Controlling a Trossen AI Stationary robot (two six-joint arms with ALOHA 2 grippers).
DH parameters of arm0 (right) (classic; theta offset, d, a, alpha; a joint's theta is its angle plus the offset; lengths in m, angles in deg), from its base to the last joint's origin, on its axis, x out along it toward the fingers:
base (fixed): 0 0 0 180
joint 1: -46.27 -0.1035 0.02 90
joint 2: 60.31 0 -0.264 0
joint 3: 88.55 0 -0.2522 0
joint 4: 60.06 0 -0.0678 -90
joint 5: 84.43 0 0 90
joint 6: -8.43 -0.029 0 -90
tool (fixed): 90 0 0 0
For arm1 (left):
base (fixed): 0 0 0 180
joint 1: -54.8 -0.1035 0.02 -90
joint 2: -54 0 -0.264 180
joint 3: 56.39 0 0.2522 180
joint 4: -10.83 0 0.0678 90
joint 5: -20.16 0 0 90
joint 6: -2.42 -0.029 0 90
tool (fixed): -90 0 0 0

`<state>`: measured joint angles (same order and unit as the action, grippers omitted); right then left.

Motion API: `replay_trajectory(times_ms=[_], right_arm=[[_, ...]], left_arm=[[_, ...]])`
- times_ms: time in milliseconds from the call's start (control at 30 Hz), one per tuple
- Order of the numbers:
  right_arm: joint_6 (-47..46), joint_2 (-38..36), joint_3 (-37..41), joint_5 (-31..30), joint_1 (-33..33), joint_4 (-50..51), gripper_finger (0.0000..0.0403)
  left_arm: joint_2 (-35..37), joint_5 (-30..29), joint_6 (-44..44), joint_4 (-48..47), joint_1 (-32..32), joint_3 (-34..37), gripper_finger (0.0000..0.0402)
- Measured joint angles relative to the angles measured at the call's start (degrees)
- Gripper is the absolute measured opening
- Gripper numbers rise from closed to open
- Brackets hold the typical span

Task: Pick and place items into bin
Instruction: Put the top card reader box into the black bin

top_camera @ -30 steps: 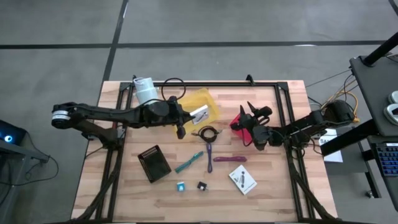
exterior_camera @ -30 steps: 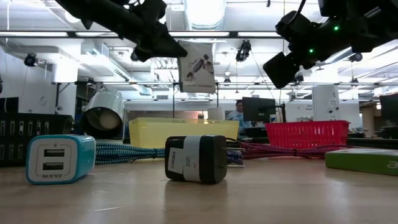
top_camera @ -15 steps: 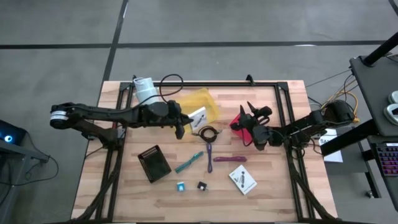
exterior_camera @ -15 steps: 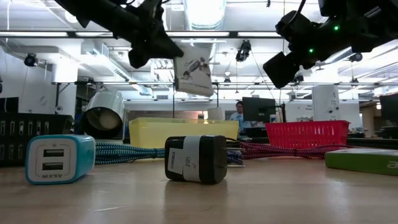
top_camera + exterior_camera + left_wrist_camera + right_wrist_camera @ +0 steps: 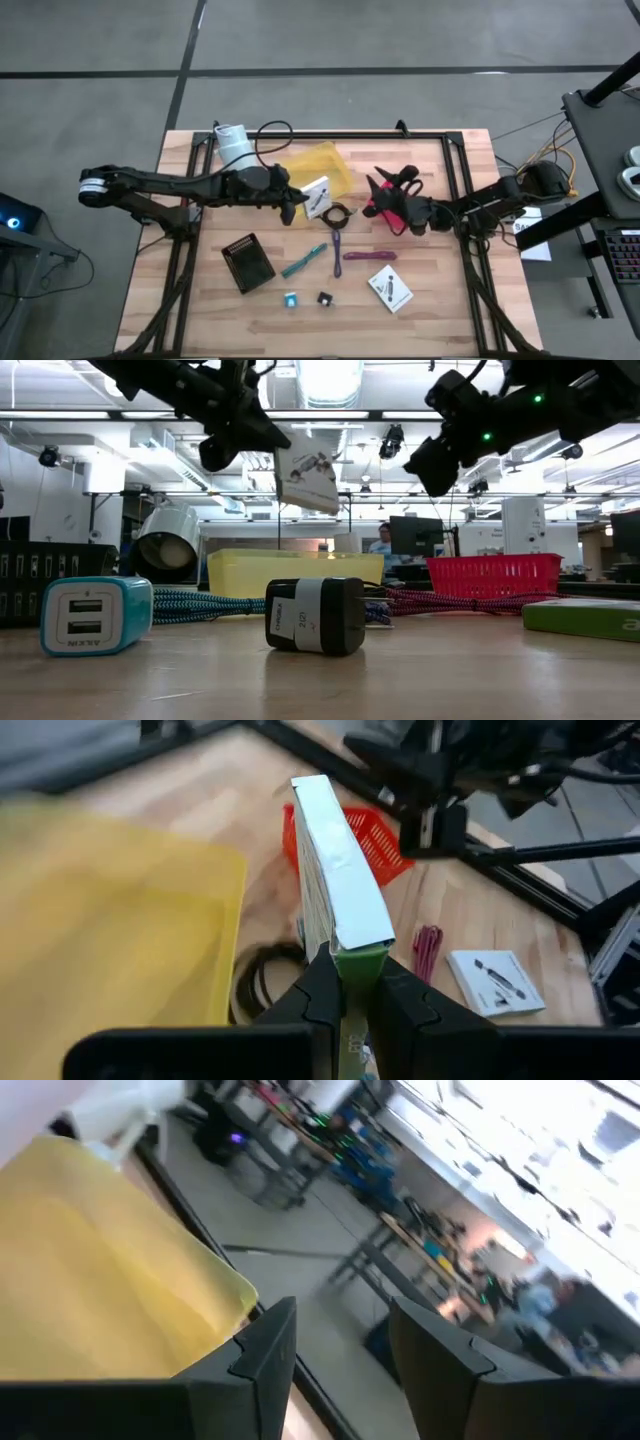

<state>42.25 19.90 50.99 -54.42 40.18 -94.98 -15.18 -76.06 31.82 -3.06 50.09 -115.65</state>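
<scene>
My left gripper [image 5: 300, 207] is shut on a white card box [image 5: 318, 195] with black print, raised over the near edge of the yellow bin [image 5: 318, 165]. In the low view the box [image 5: 307, 478] hangs tilted in the air. My right gripper [image 5: 388, 182] hovers open above the red basket [image 5: 383, 202], holding nothing. The black ring [image 5: 335, 213], purple cable bundle, teal cable bundle, magenta cable bundle, second white card [image 5: 390, 288], blue cube [image 5: 290, 299] and black cube [image 5: 324, 298] lie flat on the table. My left gripper pinches the box's green end [image 5: 352, 968] between its two fingers [image 5: 322, 995]. The fingers lie across the box's thin edge. The box is lifted clear of the table and juts out beyond the fingertips, tilted.
A white roll [image 5: 232, 143] stands at the far left of the table beside a black cable. A black tray [image 5: 248, 262] sits near the left. The table's metal frame rails [image 5: 455, 170] run along the edges. Bare wood lies along the near edge.
My left gripper has tipped the box from nearly upright to tilted and brought it slightly lower, toward the near edge. My right gripper has swung toward the table's left, above the red basket.
</scene>
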Motion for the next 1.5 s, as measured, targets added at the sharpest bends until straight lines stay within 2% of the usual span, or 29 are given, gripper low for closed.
replay_trajectory(times_ms=[133,267,367,600,800,1100,1400,1500], right_arm=[[3.9,0.0,0.0,1.8,2.4,-0.1,0.0148],[4.1,0.0,0.0,2.1,4.8,-0.1,0.0144],[4.1,0.0,0.0,3.4,6.6,-0.1,0.0144],[3.6,0.0,-0.1,15.1,9.6,-2.0,0.0142],[2.3,0.0,-0.2,19.9,9.9,-4.0,0.0135],[2.2,0.1,-0.2,20.2,9.9,-4.1,0.0136],[2.1,0.1,-0.2,20.2,9.9,-4.1,0.013],[1.9,0.1,-0.2,20.2,9.9,-4.1,0.0131]], left_arm=[[0.0,-0.3,5.4,-2.8,0.0,0.0,0.0013],[0.1,-0.2,10.6,-4.8,0.2,0.0,0.0013],[0.6,-0.2,15.2,-10.4,0.4,-1.6,0.0013],[0.8,-3.5,24.2,-27.6,2.2,-8.1,0.0013],[0.8,-3.8,31.6,-37.5,4.2,-13.7,0.0013],[0.8,-2.8,42.6,-54.6,8.2,-18.3,0.0013],[0.8,1.6,42.5,-56.6,10.1,-18.8,0.0013],[0.8,2.3,45.5,-56.6,10.1,-18.8,0.0013]])
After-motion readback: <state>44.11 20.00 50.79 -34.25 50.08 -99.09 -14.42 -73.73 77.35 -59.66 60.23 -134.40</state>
